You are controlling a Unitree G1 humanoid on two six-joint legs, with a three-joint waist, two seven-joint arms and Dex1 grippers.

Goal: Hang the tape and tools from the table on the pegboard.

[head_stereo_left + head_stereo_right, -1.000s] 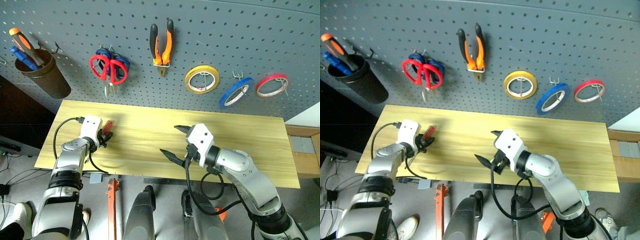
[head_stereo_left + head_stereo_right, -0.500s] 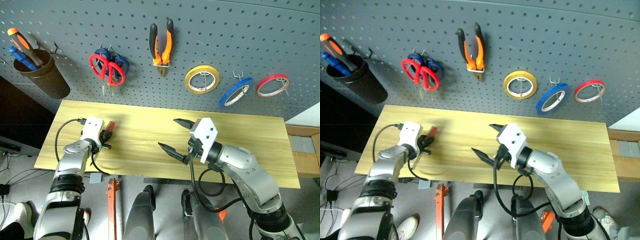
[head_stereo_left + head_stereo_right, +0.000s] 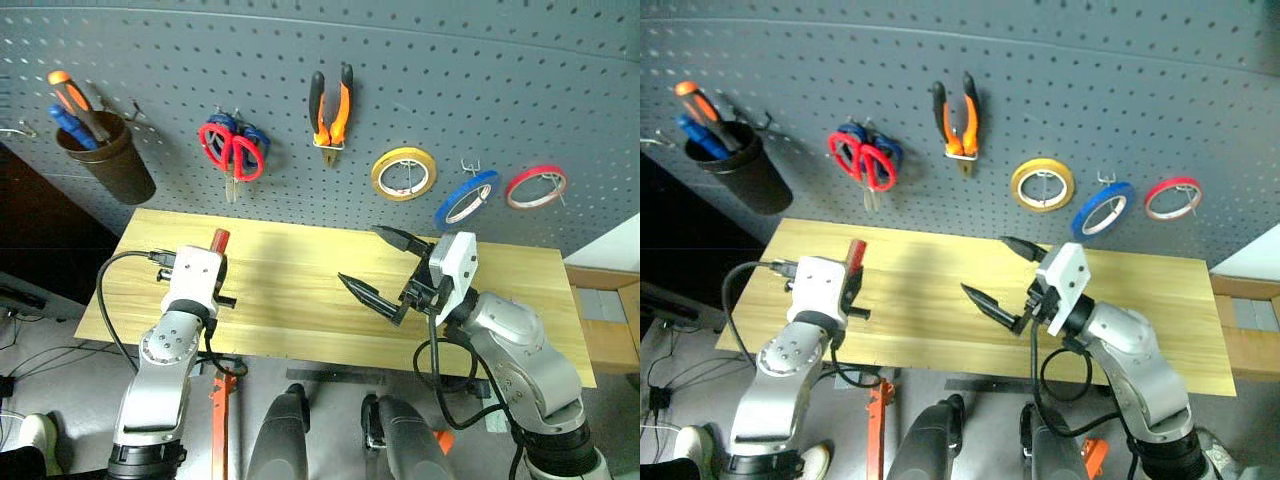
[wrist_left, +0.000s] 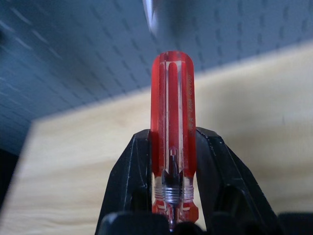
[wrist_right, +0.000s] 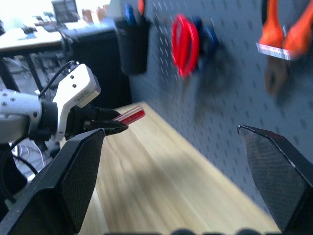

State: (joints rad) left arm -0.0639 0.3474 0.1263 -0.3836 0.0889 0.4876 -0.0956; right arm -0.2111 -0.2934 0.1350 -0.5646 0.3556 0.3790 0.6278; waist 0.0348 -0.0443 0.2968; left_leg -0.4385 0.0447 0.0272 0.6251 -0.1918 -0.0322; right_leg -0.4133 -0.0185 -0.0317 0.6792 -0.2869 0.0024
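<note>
The screwdriver (image 4: pixel 172 132) with the see-through red handle is held tight between the two black fingers of the left gripper (image 3: pixel 212 268), lifted above the left end of the table (image 3: pixel 290 290). The right gripper (image 3: pixel 385 268) is seen over the middle of the table with its fingers spread wide and nothing in them. On the pegboard (image 3: pixel 450 80) are hung the red scissors (image 3: pixel 230 155), the pliers (image 3: pixel 331 105) and the blue tape (image 3: pixel 465 199).

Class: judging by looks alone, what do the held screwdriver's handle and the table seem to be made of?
Screwdriver handle: probably clear red plastic, glossy; light passes through and the metal shank shows inside it. Table: apparently light yellowish wood with a smooth, faintly shiny finish; grain streaks run along its length.
</note>
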